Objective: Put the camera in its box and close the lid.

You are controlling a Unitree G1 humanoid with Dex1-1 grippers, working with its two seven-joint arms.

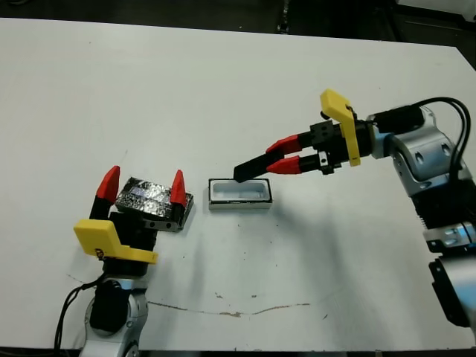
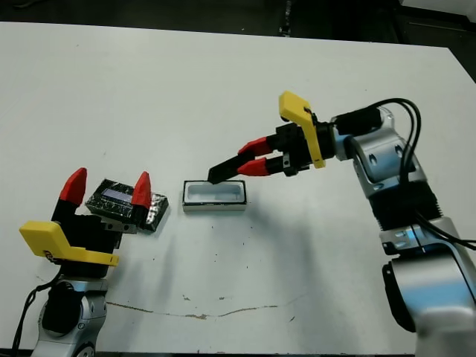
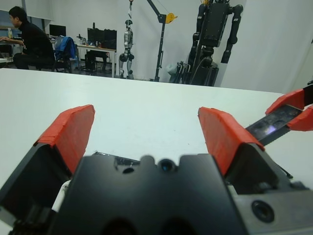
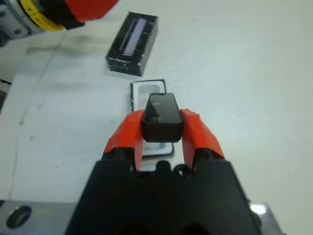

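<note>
The lid (image 1: 152,199) is partly hidden behind the left gripper (image 1: 143,185), whose fingers stand wide apart with nothing between them. The right gripper (image 1: 277,156) is clamped on the camera (image 1: 251,169), which juts past its fingertips, tilted down. The box (image 1: 239,193) sits open on the table (image 1: 223,89) just below the camera's free end, beside the lid.

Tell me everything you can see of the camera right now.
The camera is a slim black bar with a glossy dark face. The right gripper holds it off the table, jaws shut on its sides at one end. Its free end tilts down above the open, white-lined box; contact with the box cannot be told.
</note>
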